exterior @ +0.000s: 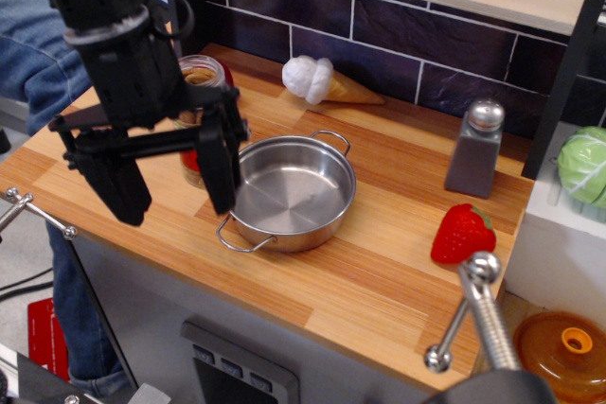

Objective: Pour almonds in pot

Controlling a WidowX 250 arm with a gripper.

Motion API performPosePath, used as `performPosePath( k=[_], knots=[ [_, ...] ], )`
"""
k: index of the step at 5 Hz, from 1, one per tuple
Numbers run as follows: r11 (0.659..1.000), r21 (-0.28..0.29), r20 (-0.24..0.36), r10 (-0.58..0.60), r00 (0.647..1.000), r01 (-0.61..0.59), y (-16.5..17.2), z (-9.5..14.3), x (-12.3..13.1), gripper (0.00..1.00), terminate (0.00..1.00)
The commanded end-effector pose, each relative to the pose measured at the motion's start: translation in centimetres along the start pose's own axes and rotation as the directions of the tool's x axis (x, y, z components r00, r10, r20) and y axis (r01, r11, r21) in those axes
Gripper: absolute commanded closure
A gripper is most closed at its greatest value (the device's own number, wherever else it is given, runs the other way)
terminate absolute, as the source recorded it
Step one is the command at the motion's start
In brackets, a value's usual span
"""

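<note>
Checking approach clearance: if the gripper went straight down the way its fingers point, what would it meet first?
Probably the bare wooden counter left of the pot; the open gripper seems in front of the almond jar, though depth is unclear.

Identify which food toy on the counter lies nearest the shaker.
The red strawberry, just in front of the shaker; the ice cream cone lies farther left.

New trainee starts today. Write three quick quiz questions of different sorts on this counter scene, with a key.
1. True or false: the pot already holds almonds.
2. Which lies nearest the shaker? A) ice cream cone B) strawberry C) jar
3. Fill in: the hand is ____, gripping nothing.

Key: 1 false, the pot is bare and the almonds sit in the jar; 2 B; 3 open.
</note>
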State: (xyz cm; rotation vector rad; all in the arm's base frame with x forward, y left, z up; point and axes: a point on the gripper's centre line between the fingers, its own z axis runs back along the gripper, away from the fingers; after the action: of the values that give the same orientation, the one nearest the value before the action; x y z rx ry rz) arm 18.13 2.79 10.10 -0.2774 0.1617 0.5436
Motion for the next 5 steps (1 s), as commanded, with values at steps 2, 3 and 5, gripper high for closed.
performPosePath(
  k=[2, 3, 5],
  knots=[
    [0.867, -0.160, -0.020, 0.475, 0.880, -0.472, 3.5, 7.9, 9.8, 0.00, 0.00],
    [0.799, -0.145, -0.071, 0.580, 0.811, -0.584, 4.4, 8.3, 10.8, 0.00, 0.00],
    [0.698, -0.028, -0.134, 0.707, 0.694, -0.716, 6.2, 5.6, 13.2, 0.00, 0.00]
  ],
)
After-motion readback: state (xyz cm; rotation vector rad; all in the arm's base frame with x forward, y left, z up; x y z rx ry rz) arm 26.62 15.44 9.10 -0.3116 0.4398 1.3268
